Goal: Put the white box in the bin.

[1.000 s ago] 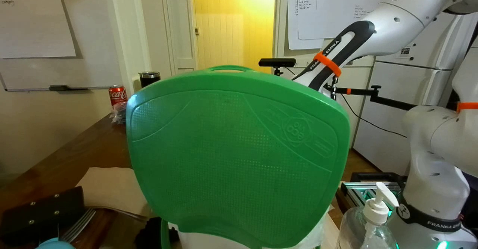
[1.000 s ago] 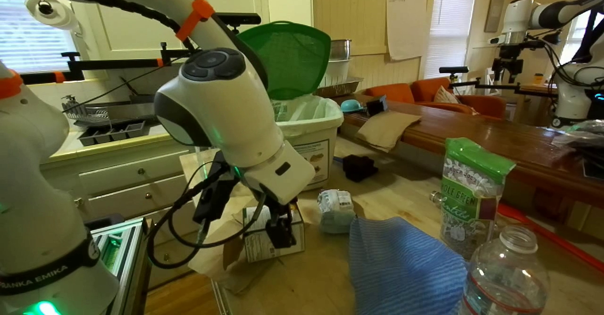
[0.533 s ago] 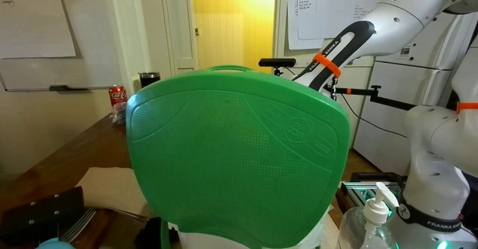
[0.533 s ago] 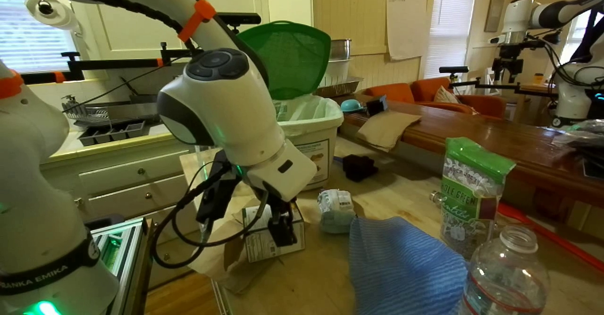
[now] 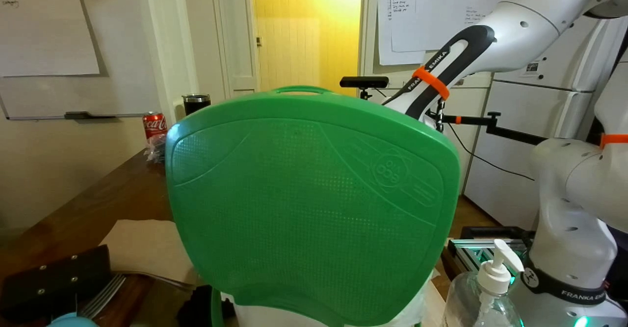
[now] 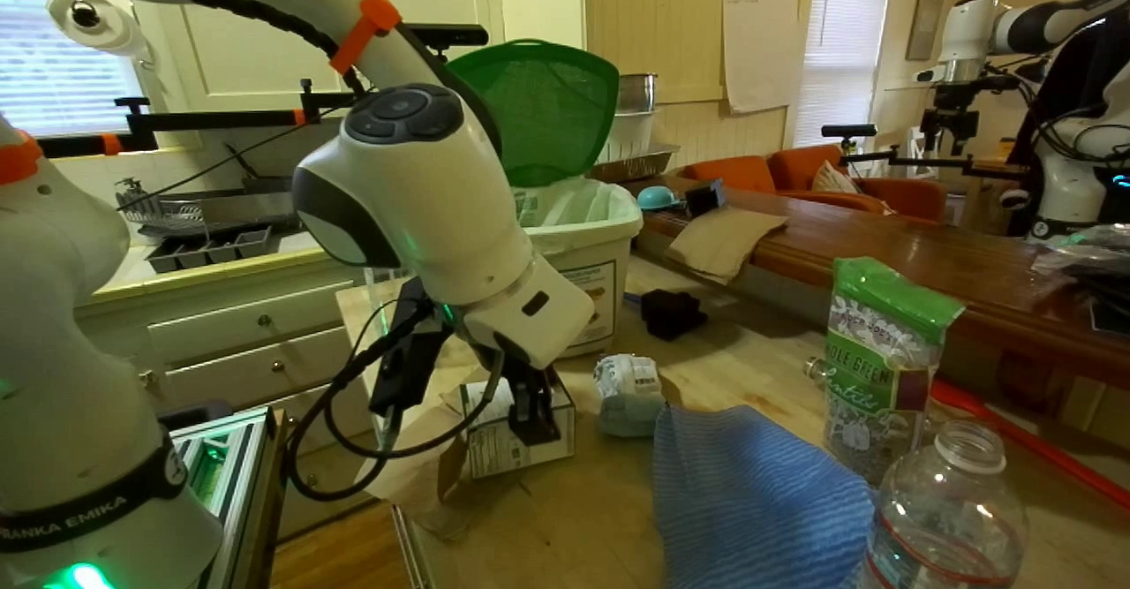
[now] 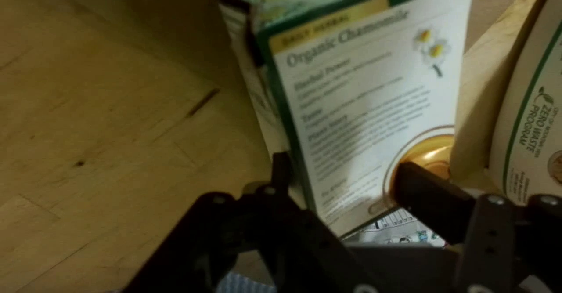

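The white box (image 6: pixel 503 454), a chamomile tea carton, appears in an exterior view below the arm's wrist. Its printed face (image 7: pixel 360 99) fills the middle of the wrist view. My gripper (image 7: pixel 342 168) straddles its near end, one finger against each side, and is closing on it. Whether the carton is clear of the table cannot be told. Behind the arm stands the bin (image 6: pixel 587 240), a pale tub with a liner and its green lid (image 6: pixel 552 112) raised. Seen from behind, that lid (image 5: pixel 314 204) hides the gripper and box in an exterior view.
A wrapped white-and-green package (image 6: pixel 629 395) lies right of the box, with a blue cloth (image 6: pixel 750 501) nearer the camera. A lentil bag (image 6: pixel 892 368) and clear bottle (image 6: pixel 949 509) stand farther right. Brown paper (image 6: pixel 424 456) lies left of the box.
The gripper's fingers are coming together on the white box. Box and gripper have shifted slightly up and to the right in an exterior view. The brown paper beside it has moved a little.
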`<action>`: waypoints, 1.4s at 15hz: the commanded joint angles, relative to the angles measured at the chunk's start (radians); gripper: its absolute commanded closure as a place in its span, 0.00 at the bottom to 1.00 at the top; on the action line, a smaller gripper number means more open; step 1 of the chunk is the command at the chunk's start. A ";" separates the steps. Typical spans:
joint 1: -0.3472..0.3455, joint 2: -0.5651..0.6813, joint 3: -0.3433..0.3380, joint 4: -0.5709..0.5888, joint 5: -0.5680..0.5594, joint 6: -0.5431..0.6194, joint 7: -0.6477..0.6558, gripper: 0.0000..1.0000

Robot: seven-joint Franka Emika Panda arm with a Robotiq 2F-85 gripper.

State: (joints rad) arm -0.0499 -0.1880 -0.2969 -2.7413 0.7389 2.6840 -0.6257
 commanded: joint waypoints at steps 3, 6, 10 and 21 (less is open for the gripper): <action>-0.006 0.014 0.007 -0.007 0.026 -0.021 -0.032 0.69; -0.010 0.017 0.009 -0.002 0.023 -0.020 -0.026 0.81; -0.014 0.016 0.009 -0.003 0.020 -0.019 -0.022 1.00; -0.035 -0.022 -0.007 -0.006 0.023 -0.024 -0.026 1.00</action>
State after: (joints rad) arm -0.0611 -0.1793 -0.2965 -2.7475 0.7389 2.6837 -0.6314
